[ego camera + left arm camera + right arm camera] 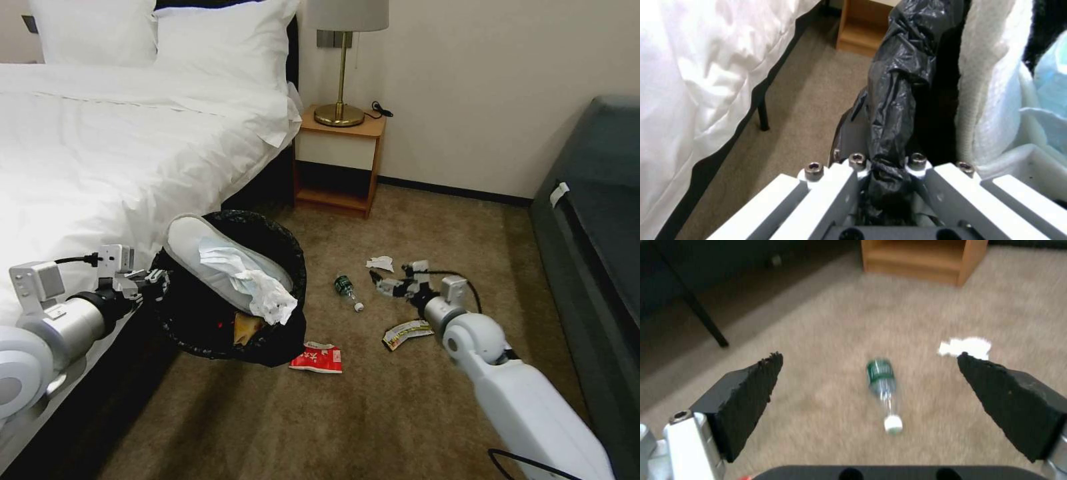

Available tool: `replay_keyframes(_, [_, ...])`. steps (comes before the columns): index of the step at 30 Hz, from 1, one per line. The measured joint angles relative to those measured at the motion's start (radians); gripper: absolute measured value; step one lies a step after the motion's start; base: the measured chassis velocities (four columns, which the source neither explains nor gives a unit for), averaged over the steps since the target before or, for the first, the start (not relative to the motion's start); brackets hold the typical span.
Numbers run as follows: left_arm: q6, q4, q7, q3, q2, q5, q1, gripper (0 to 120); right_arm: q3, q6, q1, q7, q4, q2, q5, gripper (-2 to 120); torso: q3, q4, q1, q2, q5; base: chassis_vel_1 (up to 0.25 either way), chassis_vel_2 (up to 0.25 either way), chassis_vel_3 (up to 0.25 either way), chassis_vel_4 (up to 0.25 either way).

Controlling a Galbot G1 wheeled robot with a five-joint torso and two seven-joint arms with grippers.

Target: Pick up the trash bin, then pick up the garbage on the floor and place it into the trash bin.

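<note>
The left claw point(882, 186) gripped the trash bin point(230, 290) by its rim beside the bed point(100, 147). The right claw point(869, 386) hung wide over one bottle point(884, 386); two wrappers point(317, 358) and one tissue point(381, 263) lay on the carpet.

The trash bin point(230, 287) hides its own base, and the slipper point(220, 257) covers most of its contents.

We see a bed point(100, 133) with white linen and two pillows point(220, 40) on our left. Beside it stands a wooden nightstand point(340, 160) bearing a brass lamp point(341, 67) (its cord trails off the back). A dark sofa point(593, 220) lines the right, over tan carpet point(413, 413).
</note>
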Motion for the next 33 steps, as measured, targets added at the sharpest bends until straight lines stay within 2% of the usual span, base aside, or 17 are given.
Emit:
replay_keyframes(7, [0.0,-0.001,-0.001,-0.002,0.002,-0.01,-0.008,1,-0.025,0.035,0.024,-0.07,-0.158,0.098,-0.055,100,0.0,-0.0002,0.0,0.0,0.0001,0.0,0.0,0.0,0.0])
replay_keyframes(11, [0.0,-0.004,-0.001,-0.002,0.002,-0.015,-0.014,1,-0.035,0.044,0.037,-0.09,-0.211,0.129,-0.07,100,0.0,-0.0001,0.0,0.0,0.0,0.0,0.0,0.0,0.0])
replay_keyframes(14, [0.0,-0.007,-0.002,-0.002,0.008,-0.022,-0.025,1,-0.067,0.085,0.066,-0.138,-0.326,0.176,-0.115,100,0.0,-0.0001,0.0,0.0,0.0001,0.0,0.0,0.0,0.0])
replay_keyframes(18, [0.0,-0.008,-0.002,0.0,0.011,-0.023,-0.028,1,-0.083,0.104,0.081,-0.155,-0.388,0.199,-0.134,100,0.0,-0.0001,0.0,0.0,0.0002,0.0,0.0,0.0,0.0])
replay_keyframes(20, [0.0,-0.011,-0.002,0.002,0.012,-0.024,-0.032,1,-0.086,0.133,0.101,-0.187,-0.477,0.232,-0.191,100,0.0,-0.0002,0.0,0.0,0.0,0.0,0.0,0.0,0.0])
replay_keyframes(28, [0.0,-0.011,-0.003,0.003,0.02,-0.033,-0.05,1,-0.096,0.162,0.121,-0.225,-0.573,0.266,-0.27,100,0.0,-0.0002,0.0,0.0,0.0002,0.0,0.0,0.0,0.0])
replay_keyframes(32, [0.0,-0.005,-0.003,0.004,0.032,-0.044,-0.066,1,-0.119,0.179,0.124,-0.286,-0.597,0.265,-0.304,100,0.0,-0.0002,0.0,0.0,0.0002,0.0,0.0,0.0,0.0])
replay_keyframes(33, [0.0,0.0,-0.004,0.009,0.038,-0.049,-0.08,1,-0.128,0.196,0.129,-0.337,-0.615,0.263,-0.331,100,0.0,-0.0001,0.0,0.0,0.0003,0.0,0.0,0.0,0.0])
